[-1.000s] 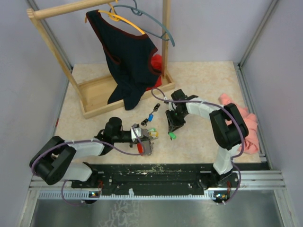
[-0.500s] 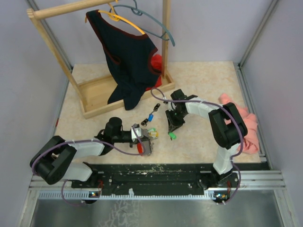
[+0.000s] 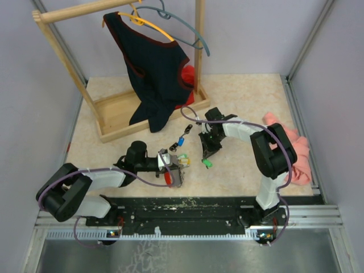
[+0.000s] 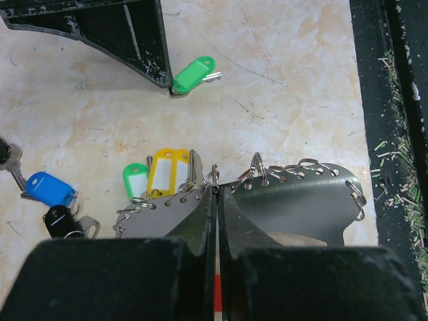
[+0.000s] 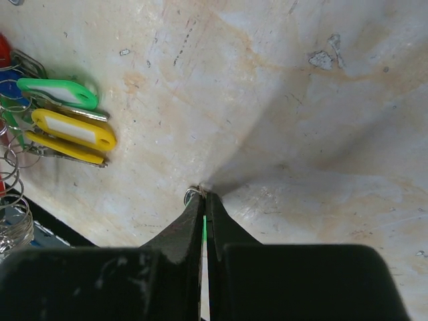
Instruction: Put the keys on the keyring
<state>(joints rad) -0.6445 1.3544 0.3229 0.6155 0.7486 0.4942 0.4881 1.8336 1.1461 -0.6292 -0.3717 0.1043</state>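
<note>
On the marble-look table [image 3: 244, 96], right gripper [image 5: 204, 197] pinches a green plastic-headed key [image 4: 192, 73]; at its 9 o'clock, left gripper [image 4: 217, 190] clamps the red-and-grey metal keyring [image 4: 301, 207].

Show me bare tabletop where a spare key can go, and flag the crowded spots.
Free: rear right, between the rack post and the pink cloth; near left, between the rack's base and the left arm. Crowded: the middle, where loose keys, the keyring in the left jaws and the green key in the right jaws sit close together.
</note>
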